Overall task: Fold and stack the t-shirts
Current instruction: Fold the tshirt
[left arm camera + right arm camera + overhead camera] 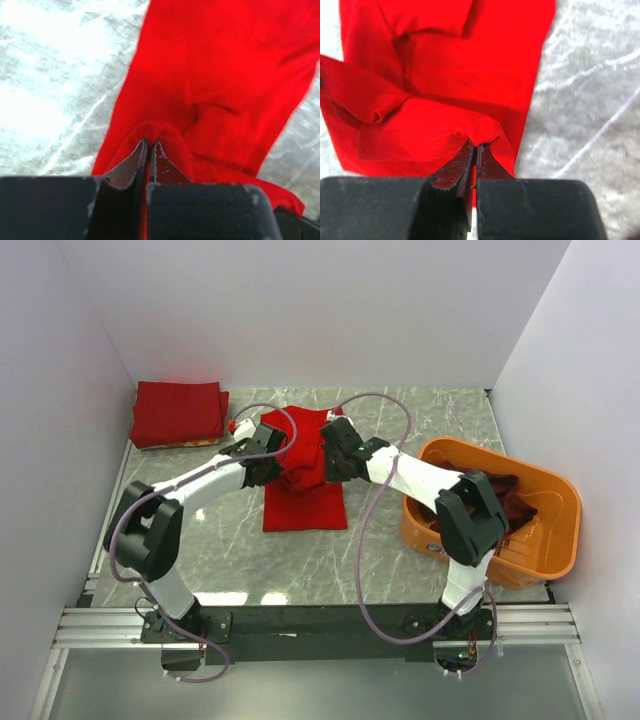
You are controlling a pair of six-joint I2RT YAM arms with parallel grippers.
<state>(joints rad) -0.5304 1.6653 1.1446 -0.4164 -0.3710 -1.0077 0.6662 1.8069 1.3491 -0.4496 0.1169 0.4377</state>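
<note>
T-shirts lie in three places; back left, one flat, square-folded red pile [178, 412] on the grey marbled tabletop [450, 420]; centre, one bright red shirt [303, 502], soft and rumpled, its near part flat, its far part bunched between two arms; left jaws pinched tight on a fold of it, right jaws clamped on its stitched hem; right, one rounded orange plastic tub [555, 540] holding crumpled maroon cloth [515, 505], count unclear.
</note>
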